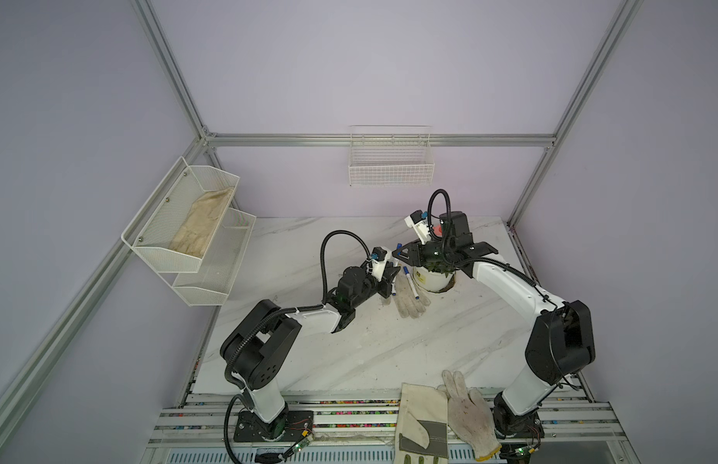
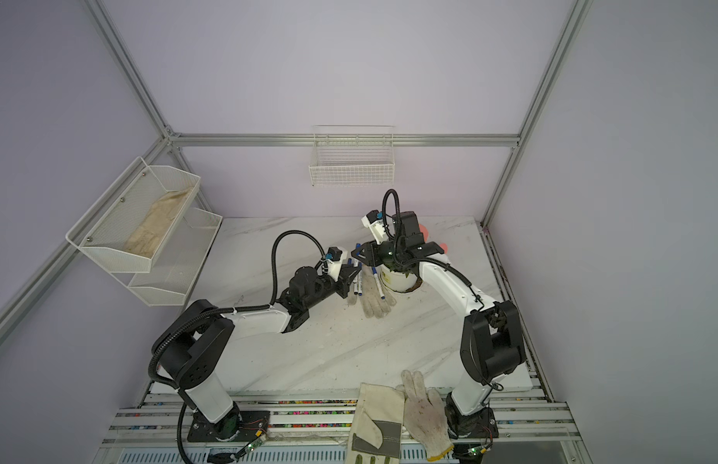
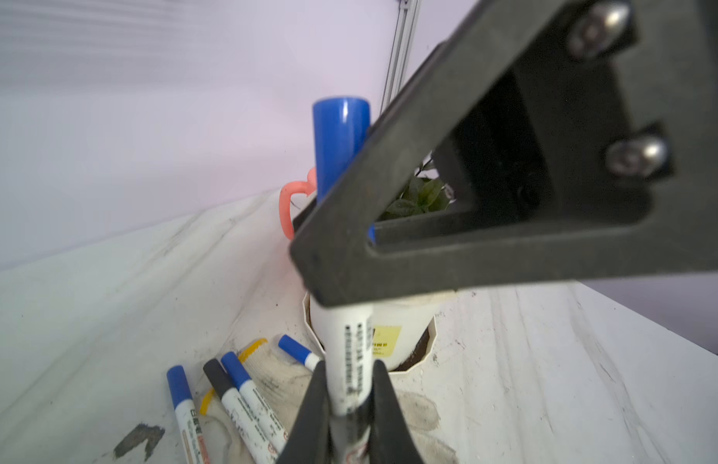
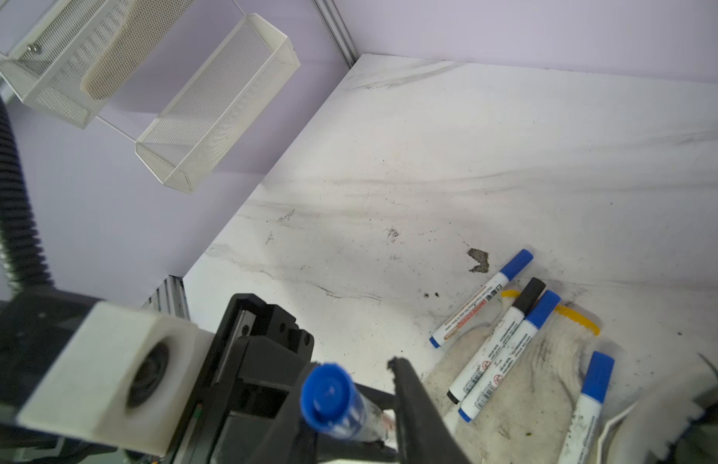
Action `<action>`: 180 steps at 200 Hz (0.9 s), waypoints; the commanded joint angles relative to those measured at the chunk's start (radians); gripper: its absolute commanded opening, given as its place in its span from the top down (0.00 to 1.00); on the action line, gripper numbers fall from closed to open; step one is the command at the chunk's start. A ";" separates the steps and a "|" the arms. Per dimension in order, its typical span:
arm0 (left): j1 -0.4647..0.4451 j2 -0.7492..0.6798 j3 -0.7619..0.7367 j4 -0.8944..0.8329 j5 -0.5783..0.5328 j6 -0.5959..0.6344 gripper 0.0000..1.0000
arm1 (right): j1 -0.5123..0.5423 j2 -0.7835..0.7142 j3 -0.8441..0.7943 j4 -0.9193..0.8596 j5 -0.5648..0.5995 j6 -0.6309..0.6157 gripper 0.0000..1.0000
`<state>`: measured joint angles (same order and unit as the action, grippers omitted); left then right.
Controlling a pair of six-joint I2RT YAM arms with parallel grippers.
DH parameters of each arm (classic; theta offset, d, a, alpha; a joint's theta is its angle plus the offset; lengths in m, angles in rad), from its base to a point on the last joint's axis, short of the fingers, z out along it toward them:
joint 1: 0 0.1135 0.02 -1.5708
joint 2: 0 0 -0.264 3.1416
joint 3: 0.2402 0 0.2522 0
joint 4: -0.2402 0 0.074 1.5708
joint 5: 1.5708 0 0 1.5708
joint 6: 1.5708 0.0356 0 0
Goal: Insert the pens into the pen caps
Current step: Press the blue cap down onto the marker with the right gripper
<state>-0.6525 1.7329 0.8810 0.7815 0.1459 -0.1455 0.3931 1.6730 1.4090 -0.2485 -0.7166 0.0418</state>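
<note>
Held pen point(image 3: 351, 361): standing upright well above the table point(image 4: 429, 160), close to the white pot point(image 3: 393, 325), with a blue cap point(image 3: 340, 140) sitting on its upper end.
Left claw point(image 3: 349, 373): squeezing tight on the pen's lower barrel and holding it up.
Right claw point(image 4: 349, 393): hovering at the cap end with its jaws parted around the cap. A gap is showing on one side in the right wrist view, so it is not looking clamped.
Other pens point(image 4: 498, 341): four are lying on the knitted glove point(image 4: 526, 405). Three are lying close together and one nearer the pot; three are wearing blue caps and one a black cap.
Loose caps: I am not seeing any on the table.
Progress: I am judging this to be the final pen. Its cap is looking seated, though I cannot tell whether it is pushed fully home.
Left to do: probably only laying this pen down with the rest.
</note>
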 commanded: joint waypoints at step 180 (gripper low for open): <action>-0.021 0.002 0.021 0.128 -0.041 0.011 1.00 | -0.003 -0.103 -0.028 0.078 0.014 0.072 0.69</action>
<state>-0.6693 1.7336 0.8810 0.8520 0.1165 -0.1360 0.3927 1.5841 1.3922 -0.1577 -0.6781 0.1299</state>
